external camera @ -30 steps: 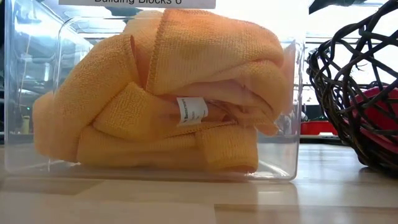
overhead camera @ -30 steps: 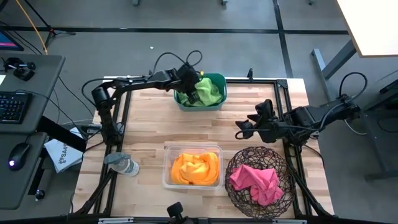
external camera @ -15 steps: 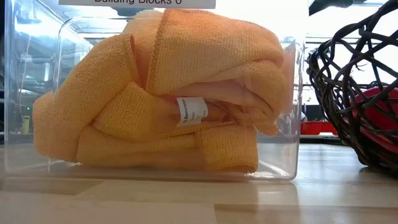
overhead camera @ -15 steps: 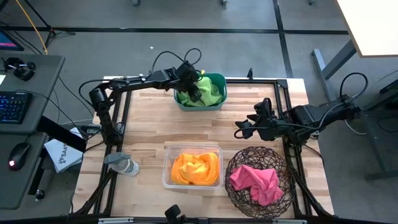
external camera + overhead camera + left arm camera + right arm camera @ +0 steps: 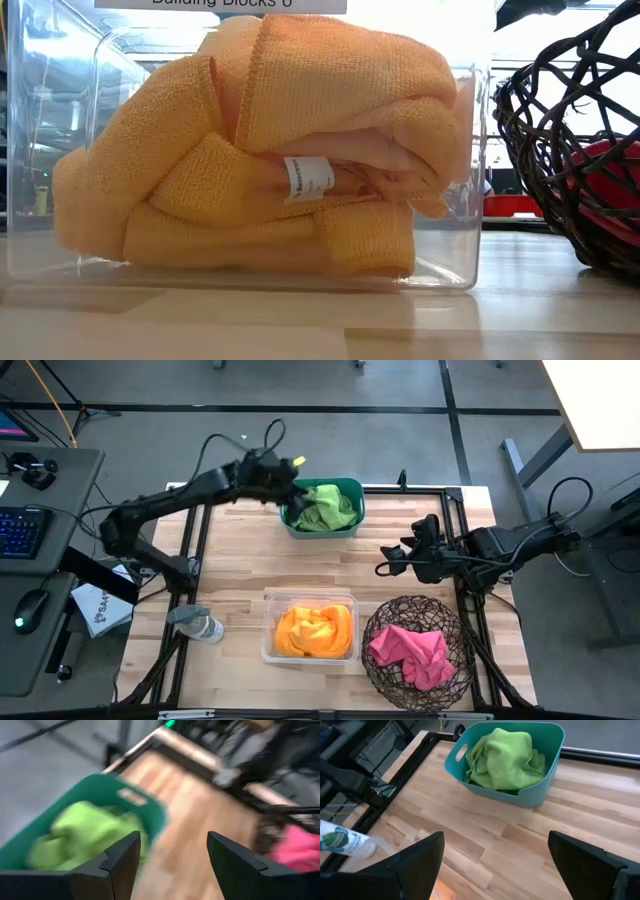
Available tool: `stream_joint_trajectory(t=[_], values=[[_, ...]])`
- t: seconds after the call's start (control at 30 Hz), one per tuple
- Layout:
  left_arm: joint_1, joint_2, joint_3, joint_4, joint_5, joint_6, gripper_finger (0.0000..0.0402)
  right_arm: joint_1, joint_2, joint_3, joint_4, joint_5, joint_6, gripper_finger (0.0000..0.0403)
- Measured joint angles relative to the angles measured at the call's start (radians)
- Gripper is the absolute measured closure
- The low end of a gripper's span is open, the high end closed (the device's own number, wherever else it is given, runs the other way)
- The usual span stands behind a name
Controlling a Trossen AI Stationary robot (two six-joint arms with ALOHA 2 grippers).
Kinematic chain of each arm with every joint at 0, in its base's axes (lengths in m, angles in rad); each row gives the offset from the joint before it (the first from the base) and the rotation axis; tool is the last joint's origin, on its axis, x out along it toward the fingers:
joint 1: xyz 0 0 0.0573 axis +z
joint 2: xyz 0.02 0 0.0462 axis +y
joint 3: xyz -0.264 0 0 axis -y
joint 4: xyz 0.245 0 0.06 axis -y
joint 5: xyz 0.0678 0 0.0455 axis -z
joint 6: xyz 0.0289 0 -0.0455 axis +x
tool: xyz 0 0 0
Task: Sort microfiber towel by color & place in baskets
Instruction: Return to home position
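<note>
Upper middle: the green towel [image 5: 325, 508] lies bunched inside the teal tub [image 5: 345, 482], heaped to about rim height.
Lower middle: the orange towel [image 5: 312, 630] fills the clear bin [image 5: 268, 628]; in the low view it is seen through the bin's wall with a white tag showing.
Lower right: the pink towel [image 5: 415, 650] sits crumpled in the wire basket [image 5: 375, 622].
Lower left: a bottle [image 5: 197, 625] lies on the table [image 5: 240, 570], beside the bin.
Left arm: the left gripper [image 5: 173, 837] hangs just beside the tub's left edge, fingers partly open and holding nothing.
Right arm: the right gripper [image 5: 495, 840] hovers right of centre above bare wood, fingers wide apart and empty.
Handling: the towels look light, soft and limp; they would likely drape and sag when lifted, and the nap should not slip.
Grip point: pinch a raised fold on top of a heap, not a flat edge.
Progress: each colour has its own container and no loose towel shows, so sorting looks done.
</note>
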Motion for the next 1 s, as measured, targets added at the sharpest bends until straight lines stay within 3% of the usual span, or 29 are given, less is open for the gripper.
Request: stream_joint_trajectory(t=[0.13, 0.33, 0.53, 0.67, 0.83, 1.0], values=[[-0.12, -0.14, -0.14, 0.169, -0.036, -0.013, 0.019, -0.013, 0.0, 0.0, 0.001, -0.005, -0.047, 0.005], [-0.285, -0.348, -0.481, 0.556, -0.183, -0.054, 0.0195, -0.035, 0.0, 0.0, 0.008, -0.056, -0.104, 0.005], [-0.311, -0.512, -0.825, 1.019, -0.255, -0.126, 0.0196, -0.045, 0.0, 0.0, 0.043, -0.137, -0.167, 0.005], [-0.311, -0.597, -1.003, 1.216, -0.297, -0.178, 0.0209, -0.045, 0.0, 0.0, 0.051, -0.166, -0.18, 0.0061], [-0.333, -0.682, -1.15, 1.271, -0.326, -0.258, 0.0264, -0.045, 0.0, 0.0, 0.061, -0.235, -0.234, 0.0111], [-0.405, -0.731, -1.238, 1.276, -0.376, -0.267, 0.0379, -0.045, 0.0, 0.0, 0.094, -0.377, -0.36, 0.0225]])
